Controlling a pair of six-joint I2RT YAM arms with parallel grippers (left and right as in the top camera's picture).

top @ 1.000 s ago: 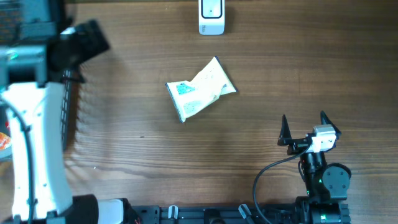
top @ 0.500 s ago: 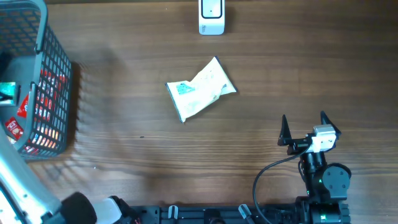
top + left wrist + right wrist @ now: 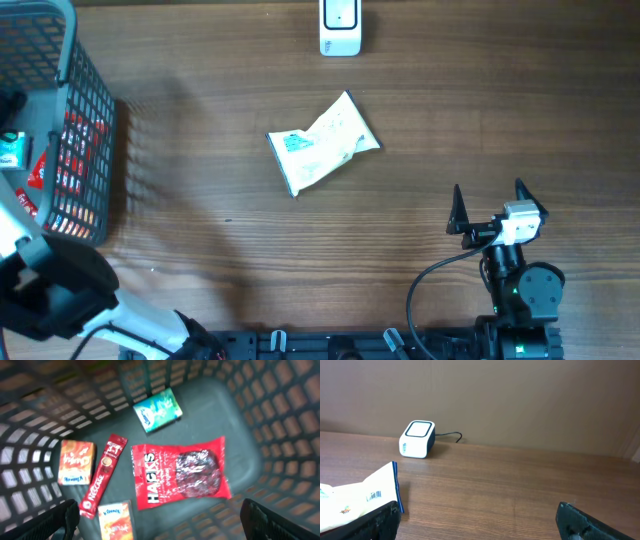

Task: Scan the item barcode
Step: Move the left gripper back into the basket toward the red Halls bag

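Right end effector (image 3: 488, 192) sits by the near right corner of the tabletop (image 3: 520, 90), fingers spread wide, empty, tips aimed at the far edge. Left end effector (image 3: 162, 527) hangs above the basket (image 3: 97, 150) at the left edge, fingers also wide apart with nothing between them. Its wrist view looks straight down on a red Hacks bag (image 3: 180, 472), a red stick sachet (image 3: 102, 475), an orange packet (image 3: 76, 462) and a teal box (image 3: 157, 407) lying flat on the basket floor. White pouch (image 3: 322, 145) lies flat mid-tabletop, touching nothing and well apart from both end effectors. It lies to the left of the right end effector and further toward the far edge. Its long axis runs diagonally, near-left to far-right. The right wrist view shows a barcode (image 3: 374, 495) on the pouch's upper face. Scanner (image 3: 340, 28) stands at the middle of the far edge, just beyond the pouch and almost in line with it. Judgement: if the pouch is the item meant, the right arm is the nearer one, and its reach goes diagonally left and away, across the pouch's long axis. If a basket item is meant, the left arm is already above it. Cannot settle which from these views.
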